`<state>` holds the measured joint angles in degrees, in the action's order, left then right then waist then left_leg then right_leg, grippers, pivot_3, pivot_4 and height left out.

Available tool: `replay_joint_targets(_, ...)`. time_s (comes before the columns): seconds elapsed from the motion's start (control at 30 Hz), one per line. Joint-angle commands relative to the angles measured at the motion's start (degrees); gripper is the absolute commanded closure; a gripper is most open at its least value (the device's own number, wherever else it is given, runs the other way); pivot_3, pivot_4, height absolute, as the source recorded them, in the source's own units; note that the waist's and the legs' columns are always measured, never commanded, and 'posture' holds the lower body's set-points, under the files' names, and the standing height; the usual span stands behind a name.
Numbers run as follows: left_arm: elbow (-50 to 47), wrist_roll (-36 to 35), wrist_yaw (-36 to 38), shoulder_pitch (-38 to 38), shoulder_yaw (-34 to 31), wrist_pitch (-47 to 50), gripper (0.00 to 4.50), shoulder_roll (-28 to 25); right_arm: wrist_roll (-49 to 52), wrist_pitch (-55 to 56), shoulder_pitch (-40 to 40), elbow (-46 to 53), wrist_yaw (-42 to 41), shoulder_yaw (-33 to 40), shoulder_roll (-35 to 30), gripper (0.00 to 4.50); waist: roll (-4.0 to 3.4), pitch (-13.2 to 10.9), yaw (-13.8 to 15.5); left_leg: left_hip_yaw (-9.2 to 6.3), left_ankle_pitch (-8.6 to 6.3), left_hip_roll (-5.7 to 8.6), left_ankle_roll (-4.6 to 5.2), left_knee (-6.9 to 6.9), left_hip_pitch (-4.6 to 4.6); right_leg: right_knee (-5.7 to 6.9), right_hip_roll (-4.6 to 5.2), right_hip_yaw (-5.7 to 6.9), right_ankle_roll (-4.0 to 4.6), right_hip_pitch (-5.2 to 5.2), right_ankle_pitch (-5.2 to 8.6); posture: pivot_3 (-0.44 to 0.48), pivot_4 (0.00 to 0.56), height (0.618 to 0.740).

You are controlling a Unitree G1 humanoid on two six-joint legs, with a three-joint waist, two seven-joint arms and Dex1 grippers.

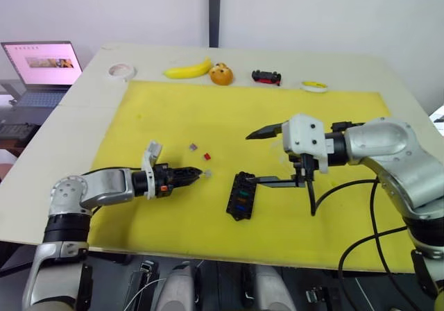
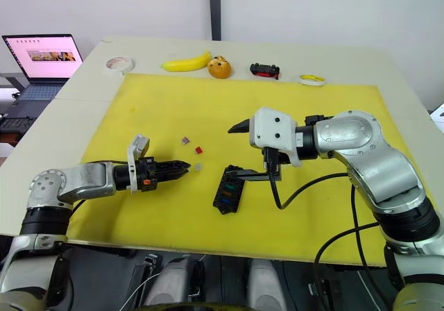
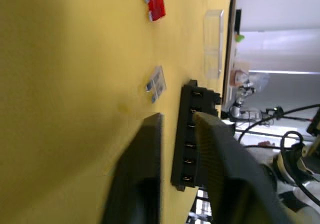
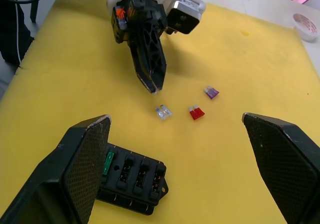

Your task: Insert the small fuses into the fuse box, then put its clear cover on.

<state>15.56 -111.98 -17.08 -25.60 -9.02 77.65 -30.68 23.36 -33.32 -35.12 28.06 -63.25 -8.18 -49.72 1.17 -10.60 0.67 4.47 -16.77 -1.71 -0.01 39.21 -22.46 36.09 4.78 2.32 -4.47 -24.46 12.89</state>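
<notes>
A: Where is the fuse box (image 1: 242, 195)?
B: It lies flat on the yellow mat (image 1: 187, 116), near the mat's front middle, with green, blue and amber fuses seated in its slots. In the right wrist view a green fuse stands in a middle slot.

A: And the loose fuses?
B: 3 lie on the mat to the robot's left of the box: a clear grey fuse (image 4: 163, 112), a red fuse (image 4: 196, 112) and a purple fuse (image 4: 212, 92) farther back. All 3 are apart from each other.

A: What is the left tool (image 1: 197, 175) doing?
B: It lies low over the mat, pointing at the clear grey fuse, its tip just beside it. The fingers are slightly apart, with nothing between them.

A: The right tool (image 1: 274, 155)?
B: Spread wide and empty. 1 finger hovers well above the box's rear end; the other points out above the mat.

A: The clear cover (image 3: 213, 43)?
B: In the left wrist view it lies on the mat beyond the box.

A: Anything else on the worktop (image 1: 83, 127)?
B: Along the far edge: a tape roll (image 1: 121, 70), a banana (image 1: 188, 69), an orange toy (image 1: 222, 74), a black-and-red toy car (image 1: 267, 77) and a yellow ring (image 1: 314, 85). A laptop (image 1: 43, 66) sits off to the left.
</notes>
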Motion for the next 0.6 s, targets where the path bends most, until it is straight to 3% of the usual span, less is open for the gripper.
replay_joint_targets(0.03, -0.6, -1.0, -1.8, 0.2, -2.2, -0.3, 3.6, 1.1, 0.1, 0.8, -0.8, 1.4, 0.0, 1.0, -0.3, 0.0, 0.0, 0.0, 0.0, 0.0, 0.0, 0.0, 0.0, 0.0, 0.0, 0.0, 0.0, 0.0, 0.0, 0.0, 0.0, 0.0, 0.15, 0.737)
replay_joint_targets(0.6, -0.4, -1.0, -4.4, 0.2, -2.9, -0.1, 3.6, 1.8, -0.1, 0.7, -0.5, 1.8, 0.2, 0.8, -0.3, 0.0, 0.0, 0.0, 0.0, 0.0, -0.01, 0.0, 0.02, 0.0, 0.0, 0.0, -0.05, 0.0, 0.0, 0.0, 0.0, 0.0, 0.15, 0.737)
